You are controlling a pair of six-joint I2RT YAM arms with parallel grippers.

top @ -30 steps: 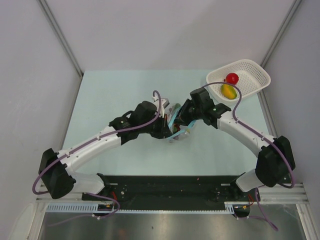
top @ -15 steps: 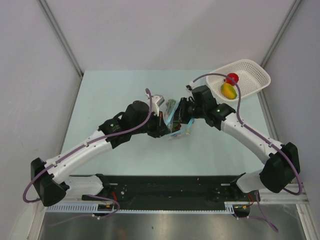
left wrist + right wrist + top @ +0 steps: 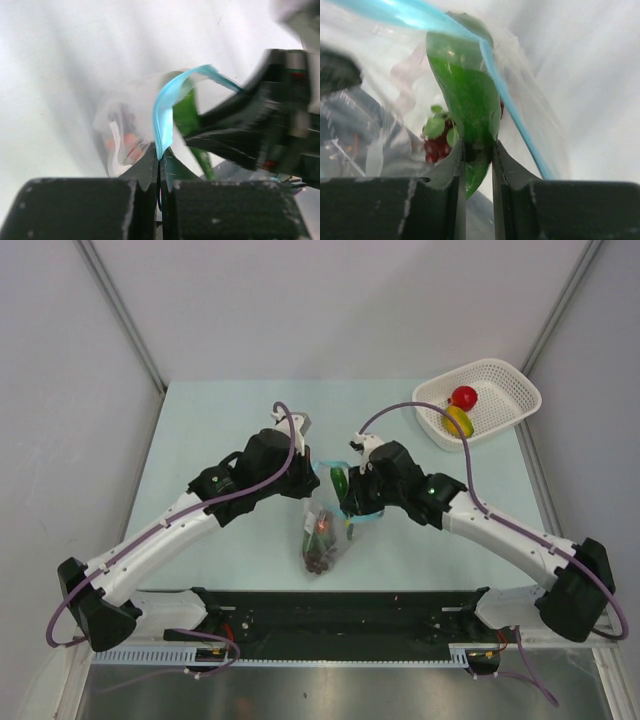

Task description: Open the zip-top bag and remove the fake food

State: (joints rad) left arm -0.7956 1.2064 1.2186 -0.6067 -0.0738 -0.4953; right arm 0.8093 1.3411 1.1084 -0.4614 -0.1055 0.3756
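The clear zip-top bag (image 3: 320, 537) hangs between my two grippers above the table, its mouth open. My left gripper (image 3: 311, 481) is shut on the light blue zip strip (image 3: 165, 107); in the left wrist view the gripper (image 3: 160, 161) pinches the strip's edge. My right gripper (image 3: 346, 500) is at the bag's mouth, shut on a long green toy piece (image 3: 465, 90), also visible from above (image 3: 340, 480). In the right wrist view the gripper (image 3: 477, 151) clamps its lower end. A dark red grape bunch (image 3: 436, 145) lies lower in the bag (image 3: 318, 556).
A white mesh basket (image 3: 510, 386) stands at the table's far right corner and holds a red apple (image 3: 463, 396) and a yellow-orange mango (image 3: 458, 421). Both arms meet over the middle of the pale green table (image 3: 210, 430).
The right gripper has moved slightly toward the near edge; the left gripper has moved slightly left and toward the far edge and lifted the bag. The bag, bunched between them before, now hangs down open, and the green piece shows at its mouth.
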